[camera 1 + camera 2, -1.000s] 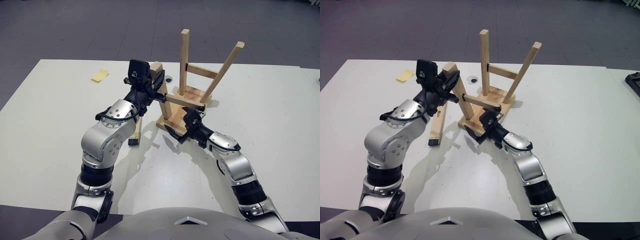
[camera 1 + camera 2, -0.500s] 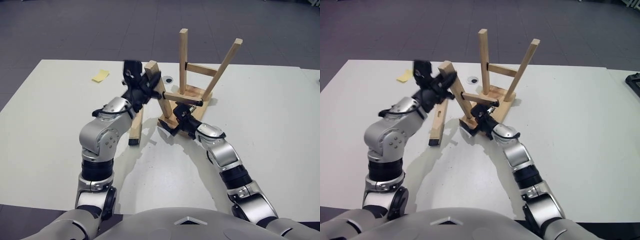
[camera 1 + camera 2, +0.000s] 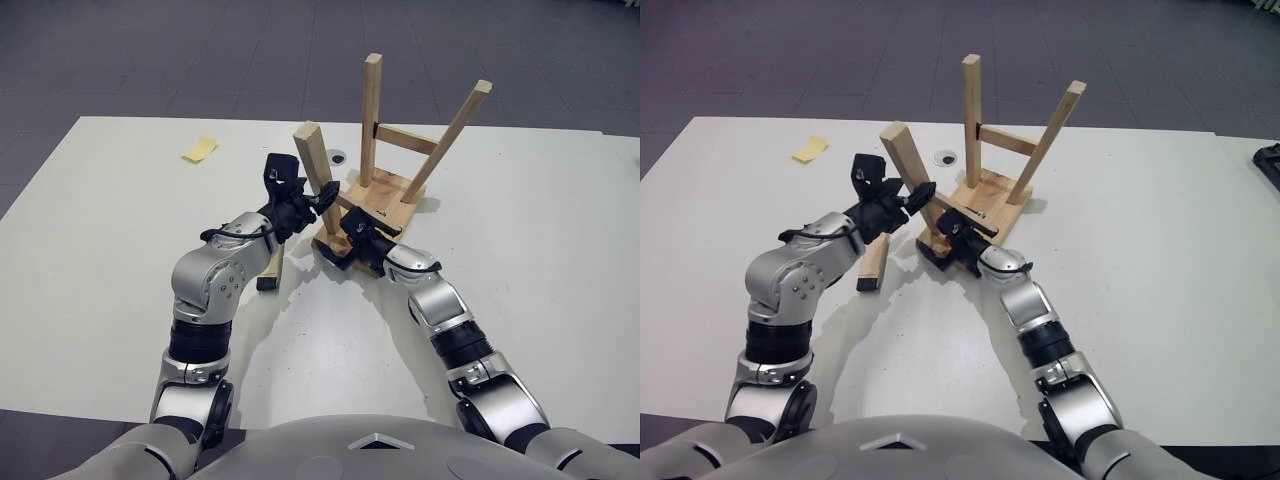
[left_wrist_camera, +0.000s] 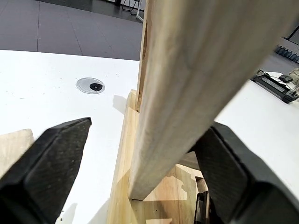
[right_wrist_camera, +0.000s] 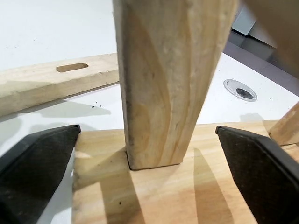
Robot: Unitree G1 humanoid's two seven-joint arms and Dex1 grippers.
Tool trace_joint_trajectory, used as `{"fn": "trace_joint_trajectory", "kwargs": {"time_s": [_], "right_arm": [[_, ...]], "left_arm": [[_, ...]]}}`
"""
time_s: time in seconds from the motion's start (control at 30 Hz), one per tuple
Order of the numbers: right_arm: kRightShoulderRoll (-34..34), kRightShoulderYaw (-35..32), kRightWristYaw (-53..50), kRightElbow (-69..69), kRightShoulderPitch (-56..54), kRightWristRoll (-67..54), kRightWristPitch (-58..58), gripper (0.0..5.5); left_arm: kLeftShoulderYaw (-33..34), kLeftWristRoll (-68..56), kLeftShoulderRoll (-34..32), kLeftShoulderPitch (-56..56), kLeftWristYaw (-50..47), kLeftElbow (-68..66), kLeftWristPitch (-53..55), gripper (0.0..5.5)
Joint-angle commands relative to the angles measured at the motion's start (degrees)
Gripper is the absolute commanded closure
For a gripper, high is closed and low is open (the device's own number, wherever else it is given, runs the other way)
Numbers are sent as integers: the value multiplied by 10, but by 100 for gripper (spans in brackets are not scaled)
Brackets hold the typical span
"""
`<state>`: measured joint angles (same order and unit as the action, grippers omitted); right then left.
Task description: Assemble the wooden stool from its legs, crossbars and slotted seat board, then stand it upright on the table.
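One leg (image 3: 313,158) within spread left claw (image 4: 147,128), right claw (image 5: 147,131)

The seat board (image 3: 388,196) lies flat on the counter (image 3: 120,250), near the middle of its far edge. The far-left leg (image 3: 371,120) and the far-right leg (image 3: 452,138) stand on the board's far side, with a crossbar (image 3: 405,139) between them. The tilted leg (image 3: 316,165) stands at the board's near-left corner. The left claw (image 3: 318,212) straddles it partway up. The right claw (image 3: 347,248) sits at the board's near edge, a finger on either side of that leg's foot. A loose leg (image 3: 270,268) lies on the counter just left of the board. A sticky note (image 3: 200,151) lies toward the far-left corner, and a round port (image 3: 338,157) sits behind the board.
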<state>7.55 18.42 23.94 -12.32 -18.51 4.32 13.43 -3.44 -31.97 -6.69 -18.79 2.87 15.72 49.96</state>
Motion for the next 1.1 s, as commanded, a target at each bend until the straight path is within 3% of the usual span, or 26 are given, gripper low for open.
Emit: {"fn": "trace_joint_trajectory", "kwargs": {"time_s": [0.03,0.2,0.37,0.47,0.57,0.67,1.1], "right_arm": [[-4,-15,-3,13,-26,-3,-19,10],[-3,-19,-4,17,-28,0,-26,10],[-1,-19,-4,23,-28,3,-27,10],[5,-17,-1,30,-26,9,-25,10],[9,-15,4,40,-24,13,-23,10],[14,-9,10,56,-25,18,-17,10],[24,-3,23,99,-23,26,4,10]], "left_arm": [[19,-22,16,22,31,-3,-5,96],[49,-55,21,12,65,20,-22,14],[68,-87,6,8,123,57,-53,14],[111,-169,-2,-9,164,102,-58,14],[170,-246,5,-42,144,110,-72,14],[198,-247,-7,-57,111,90,-91,14],[150,-136,-21,-41,63,38,-136,14]]}}
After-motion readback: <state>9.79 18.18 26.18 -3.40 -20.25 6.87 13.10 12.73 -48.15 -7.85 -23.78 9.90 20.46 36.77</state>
